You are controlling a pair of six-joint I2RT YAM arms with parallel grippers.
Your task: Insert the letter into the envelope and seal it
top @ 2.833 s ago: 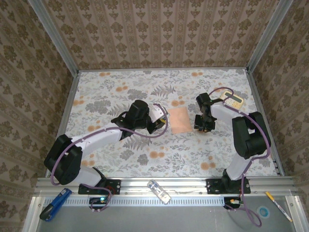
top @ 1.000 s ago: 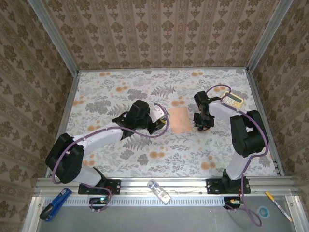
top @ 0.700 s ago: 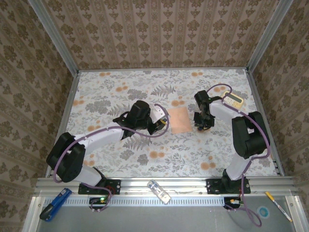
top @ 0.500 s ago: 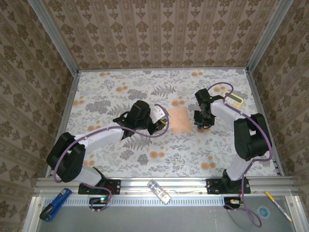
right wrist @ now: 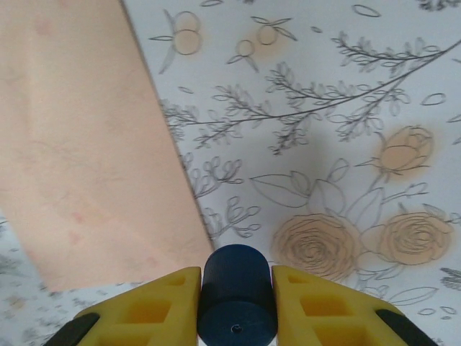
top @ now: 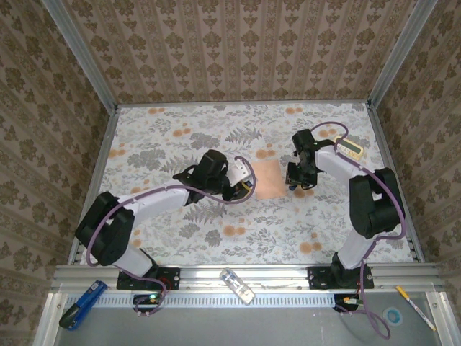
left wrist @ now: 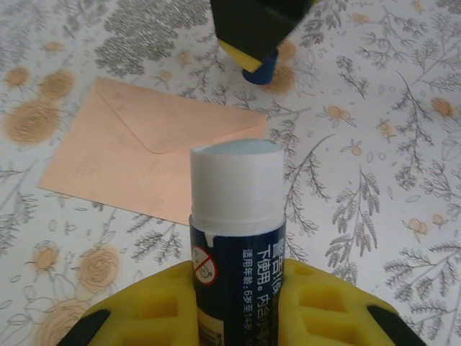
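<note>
The envelope lies flat on your worktop, flap looks shut. Your left claw clamps an uncapped glue stick, right claw pinches a dark-blue cap.

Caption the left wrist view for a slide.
Uncapped glue stick gripped in the left pincer, beside the flap-down envelope.
</note>
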